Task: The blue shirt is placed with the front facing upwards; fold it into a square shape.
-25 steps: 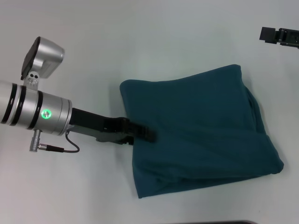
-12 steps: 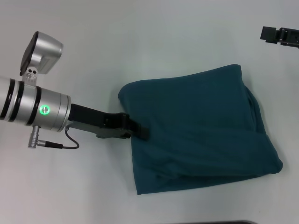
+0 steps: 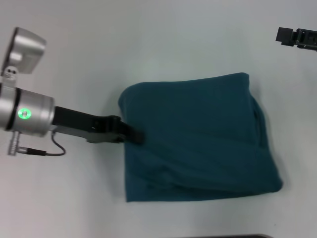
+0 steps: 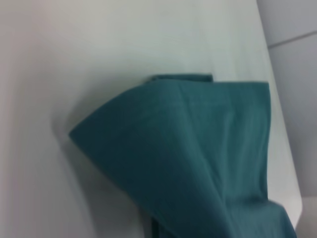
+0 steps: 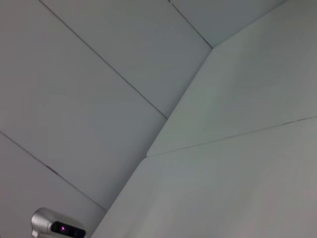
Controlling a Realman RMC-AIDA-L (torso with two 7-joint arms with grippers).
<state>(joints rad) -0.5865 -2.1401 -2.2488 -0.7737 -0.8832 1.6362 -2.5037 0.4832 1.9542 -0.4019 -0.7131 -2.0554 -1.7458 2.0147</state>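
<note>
The blue shirt (image 3: pixel 198 134) lies folded into a rough, puffy square on the white table (image 3: pixel 148 39), plain side up. My left gripper (image 3: pixel 134 136) reaches in from the left and is shut on the shirt's left edge, its tips sunk into the cloth. In the left wrist view the blue shirt (image 4: pixel 198 158) shows as stacked folded layers with one corner sticking out. My right gripper (image 3: pixel 296 37) is parked at the far right, well away from the shirt.
The silver left arm (image 3: pixel 25 111) with its cable crosses the table's left side. A dark strip (image 3: pixel 242 236) shows at the near edge. The right wrist view shows only pale wall panels and a bit of the left arm (image 5: pixel 54 227).
My left gripper has pulled back to the left, dragging the shirt with it. The whole bundle has slid left and looks more compact. The right arm has stayed put.
</note>
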